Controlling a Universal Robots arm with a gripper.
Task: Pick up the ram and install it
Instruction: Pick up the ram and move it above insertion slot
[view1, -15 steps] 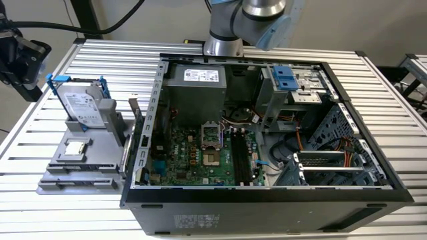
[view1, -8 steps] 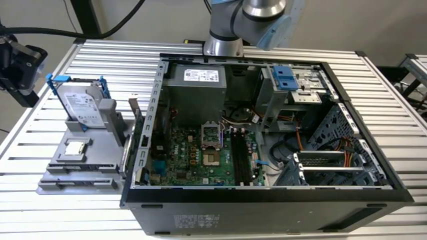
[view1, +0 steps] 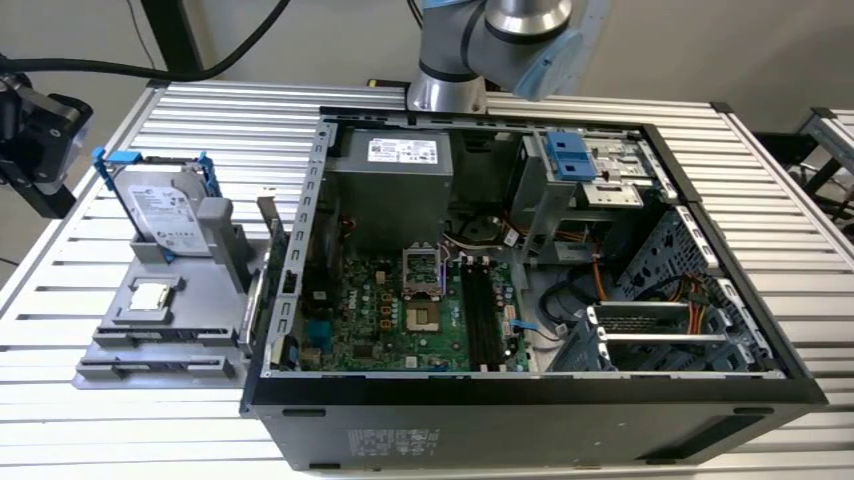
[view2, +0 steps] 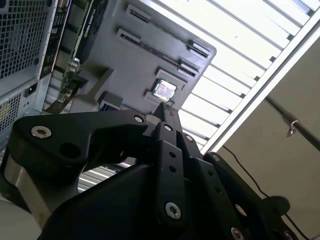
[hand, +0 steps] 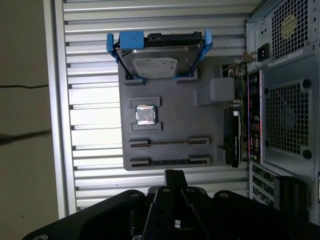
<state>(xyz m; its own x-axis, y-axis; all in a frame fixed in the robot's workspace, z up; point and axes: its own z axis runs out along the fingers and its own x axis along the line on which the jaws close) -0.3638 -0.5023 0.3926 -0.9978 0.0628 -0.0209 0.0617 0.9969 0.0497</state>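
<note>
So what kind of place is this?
Probably a robotics lab or test bench for computer assembly: a robot arm by an open computer case on a slatted metal table, with a hard drive and processor chip parked in a grey holder beside it.

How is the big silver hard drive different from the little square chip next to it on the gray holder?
The hard drive is much bigger and oblong; the processor chip is small and square. The hard drive stands on its edge; the processor chip lies flat. The hard drive wears a blue frame; the processor chip has none. Both are silvery and sit on the gray holder.
</note>
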